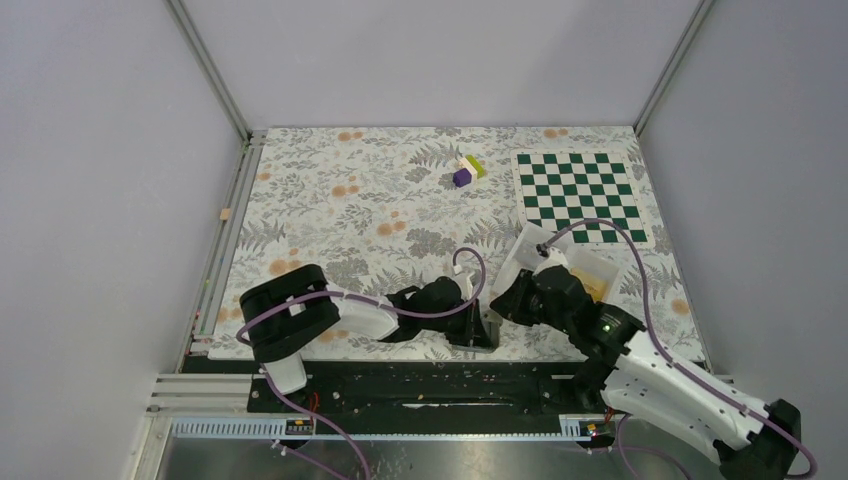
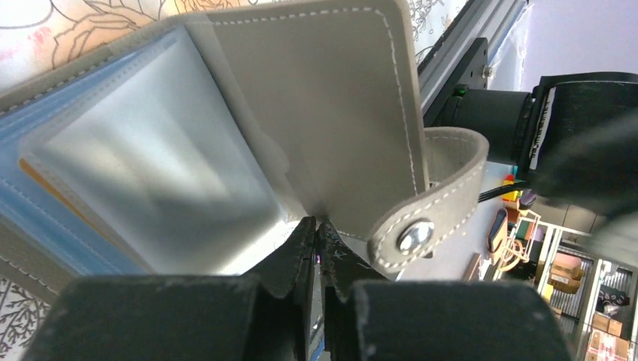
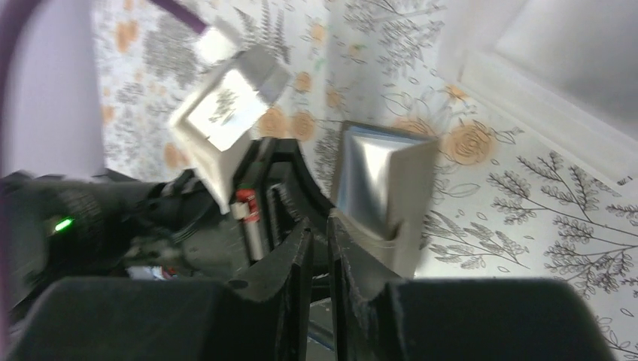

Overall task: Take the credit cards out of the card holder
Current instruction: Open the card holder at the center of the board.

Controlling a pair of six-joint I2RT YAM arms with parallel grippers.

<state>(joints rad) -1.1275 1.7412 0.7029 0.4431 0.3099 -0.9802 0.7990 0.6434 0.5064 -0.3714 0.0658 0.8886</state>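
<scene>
here left tool (image 2: 317,228) pinches the open grey, blue-lined card holder (image 2: 331,105); right tool (image 3: 320,229) nearly closed.

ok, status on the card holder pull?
Left gripper shut on card holder grey flap, holder open. Right gripper nearly shut beside it, nothing visibly gripped. No card out yet. Nothing blocking.

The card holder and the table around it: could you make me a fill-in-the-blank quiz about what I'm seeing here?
1. The left gripper is ___ on the grey cover of the card holder.
2. The holder's inner panels are light ___.
3. The checkered board is white and ___.
4. The small block next to the yellow block is ___.

Missing words: shut; blue; green; purple.
</scene>
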